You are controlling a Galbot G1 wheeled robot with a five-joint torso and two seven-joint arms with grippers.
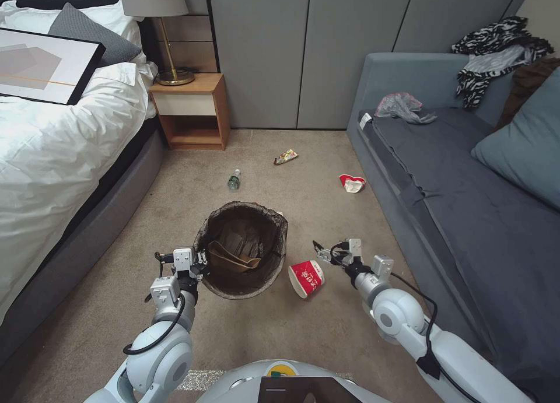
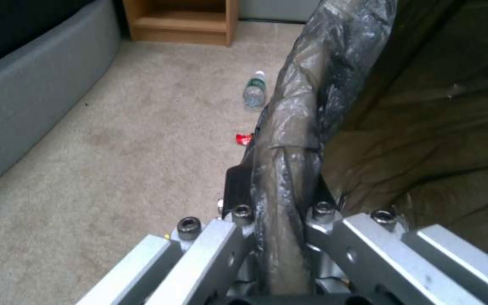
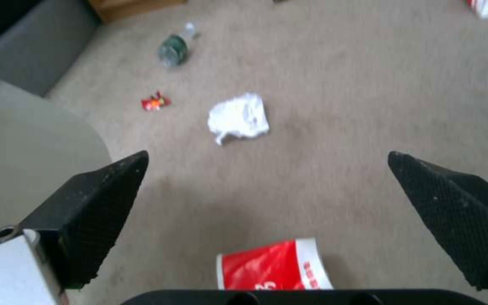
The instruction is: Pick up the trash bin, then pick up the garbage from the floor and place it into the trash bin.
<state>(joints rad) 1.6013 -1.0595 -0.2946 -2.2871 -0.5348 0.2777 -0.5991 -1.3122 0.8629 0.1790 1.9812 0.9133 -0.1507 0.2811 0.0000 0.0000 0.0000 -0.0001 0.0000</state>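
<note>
Head view: trash bin (image 1: 242, 248) held up off carpet (image 1: 175, 216) mid-floor, between bed (image 1: 52, 146) and sofa (image 1: 443, 175), dark liner folded over rim, brown paper inside. Left gripper (image 1: 201, 258) at bin's near-left rim, clamped on it. Right gripper (image 1: 324, 253) low over floor, just right of bin, spread open, empty. Red paper cup (image 1: 307, 278) on its side, clear of bin wall, just below-left of right gripper. Other garbage well apart: bottle (image 1: 234, 180), snack wrapper (image 1: 286, 156), second cup (image 1: 352, 183) near sofa base. Nightstand (image 1: 189, 111) in far corner.

Left wrist view: left gripper (image 2: 281, 212) pinched shut on liner-covered rim (image 2: 289, 140), one finger either side of wall. Bottle (image 2: 253, 90) and tiny red wrapper (image 2: 244, 138) beyond on carpet.

Right wrist view: right gripper (image 3: 267, 186) wide open, nothing held. Red cup (image 3: 275, 267) under palm, nearer than fingertips. White tissue (image 3: 238, 116) ahead, red wrapper (image 3: 155, 101) and bottle (image 3: 173, 48) further off.

Judgement: step in hand likely cup pick with bin already gripped. To do well: pull right gripper back so cup sits between pads, drop low, close across cup body gently, thin paper crushes or rolls. Keep bin level, rim grip firm; liner looks slippery. Avoid knocking bin with right arm.
</note>
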